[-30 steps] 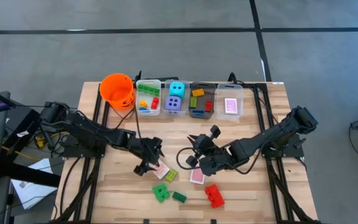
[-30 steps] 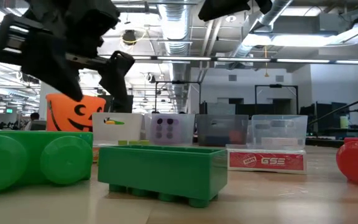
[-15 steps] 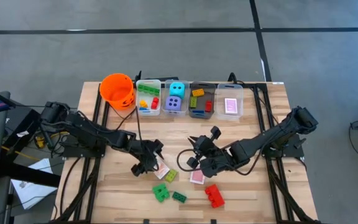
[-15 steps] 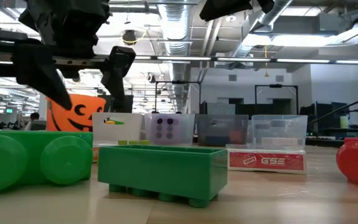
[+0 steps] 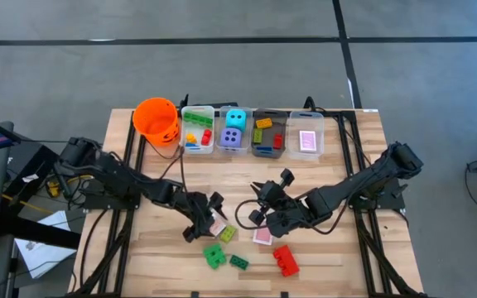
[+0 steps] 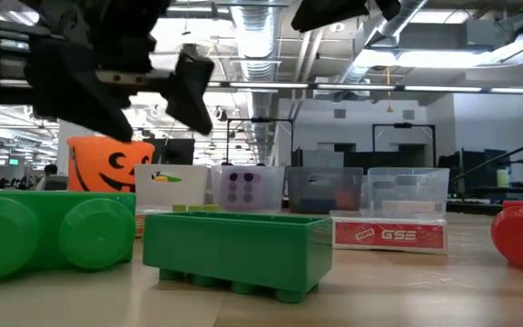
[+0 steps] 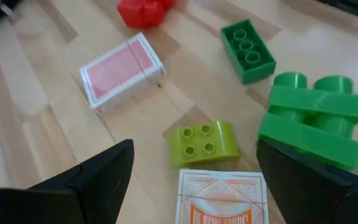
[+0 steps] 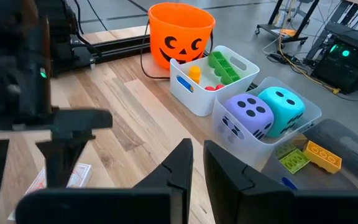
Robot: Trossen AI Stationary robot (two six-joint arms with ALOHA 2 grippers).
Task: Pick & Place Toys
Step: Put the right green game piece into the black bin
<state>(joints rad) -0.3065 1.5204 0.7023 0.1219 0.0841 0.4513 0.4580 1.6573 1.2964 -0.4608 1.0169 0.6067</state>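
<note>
Loose toys lie on the wooden table near its front edge: a lime brick, a pink-backed card, a pink card box, two green bricks and a red brick. My left gripper hovers open just above the card and the lime brick, its fingers on either side of them in the left wrist view, touching nothing. My right gripper hangs shut and empty above the table's middle, its fingers pointing toward the bins.
An orange pumpkin-face bucket and several clear bins with bricks, two dice and cards stand in a row along the far edge. Bare wood lies between that row and the loose toys.
My left gripper has moved toward the table's near edge and a little right, staying at about the same height over the card and lime brick, and it has rolled about its own axis. It stays open. The toys have not moved.
</note>
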